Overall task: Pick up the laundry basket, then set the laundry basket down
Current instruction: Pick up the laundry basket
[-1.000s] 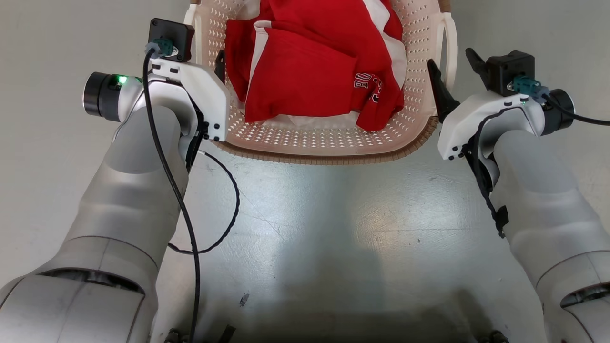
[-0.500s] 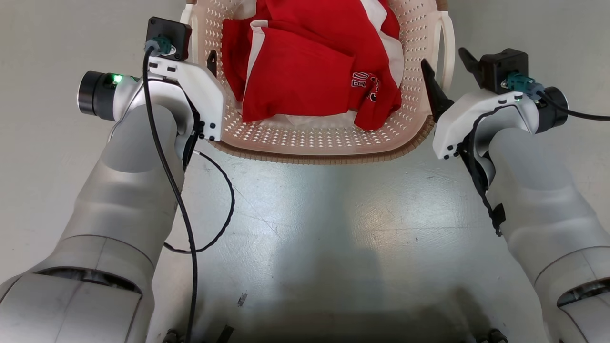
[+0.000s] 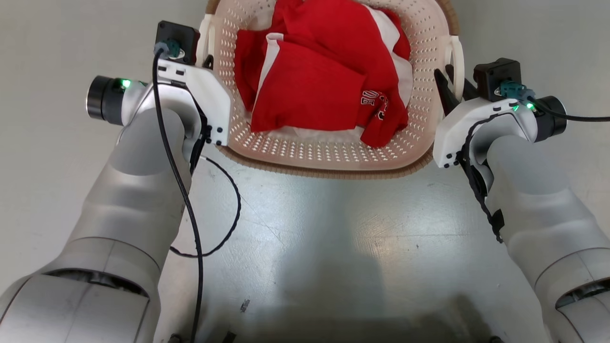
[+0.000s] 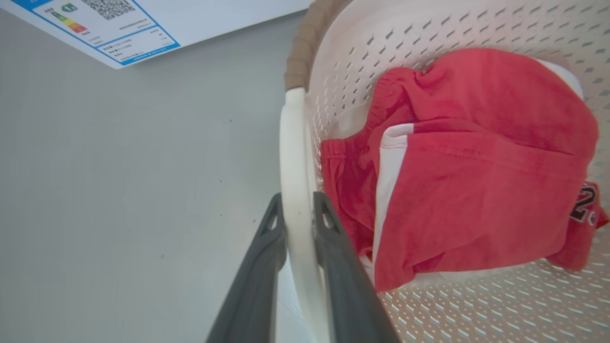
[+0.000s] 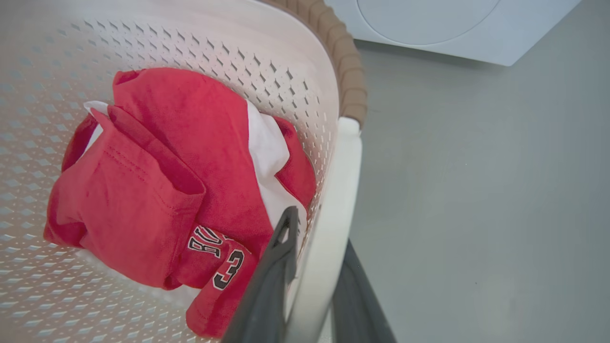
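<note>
The laundry basket, cream-white and perforated with a brown woven rim, sits straight ahead between my arms and holds red and white clothes. My left gripper is at its left loop handle. In the left wrist view both dark fingers of the left gripper press on either side of the white handle. My right gripper is at the right handle. In the right wrist view the right gripper is shut on the handle, one finger inside the basket and one outside.
Grey floor lies all around the basket. A white washing machine stands just beyond it, and its energy label appears in the left wrist view. A black cable loops off my left forearm.
The right gripper's fingers, spread wide a second ago, have come together on the right handle. The basket and left gripper now sit lower and a little to the right in the head view, the right gripper lower and a little to the left.
</note>
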`<state>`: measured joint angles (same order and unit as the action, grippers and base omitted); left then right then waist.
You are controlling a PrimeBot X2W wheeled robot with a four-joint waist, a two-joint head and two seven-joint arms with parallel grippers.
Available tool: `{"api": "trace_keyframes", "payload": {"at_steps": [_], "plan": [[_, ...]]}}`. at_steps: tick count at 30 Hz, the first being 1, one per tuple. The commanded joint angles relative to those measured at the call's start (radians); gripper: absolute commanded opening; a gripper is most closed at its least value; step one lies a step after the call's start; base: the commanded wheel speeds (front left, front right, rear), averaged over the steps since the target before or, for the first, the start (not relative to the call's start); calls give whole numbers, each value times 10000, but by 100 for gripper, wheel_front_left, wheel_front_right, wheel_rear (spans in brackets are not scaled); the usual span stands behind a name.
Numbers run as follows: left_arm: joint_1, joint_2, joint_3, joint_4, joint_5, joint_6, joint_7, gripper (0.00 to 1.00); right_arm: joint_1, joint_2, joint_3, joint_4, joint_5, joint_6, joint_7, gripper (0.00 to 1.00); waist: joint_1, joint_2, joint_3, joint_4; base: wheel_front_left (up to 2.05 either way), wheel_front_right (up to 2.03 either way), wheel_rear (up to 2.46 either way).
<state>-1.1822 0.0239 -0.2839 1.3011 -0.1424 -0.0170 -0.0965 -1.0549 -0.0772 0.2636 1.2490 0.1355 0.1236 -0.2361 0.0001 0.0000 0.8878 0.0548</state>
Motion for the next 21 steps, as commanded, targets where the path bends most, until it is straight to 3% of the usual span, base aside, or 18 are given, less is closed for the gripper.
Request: {"api": "trace_keyframes", "payload": {"at_steps": [1,11,21], "plan": [[255,306,24,-105,-72,69,2,0,149,269,273,10,-55,71,74,0,-1,0,-92,12,0,0,0],[1018,274,-118,-104,-403,29,330,0,537,269,929,185,316,71,587,0,-1,0,-1118,34,0,0,0],[2228,266,-262,-104,-768,-100,895,0,1441,269,2642,-212,1758,71,1806,0,-1,0,-2996,-84,0,0,0]]}}
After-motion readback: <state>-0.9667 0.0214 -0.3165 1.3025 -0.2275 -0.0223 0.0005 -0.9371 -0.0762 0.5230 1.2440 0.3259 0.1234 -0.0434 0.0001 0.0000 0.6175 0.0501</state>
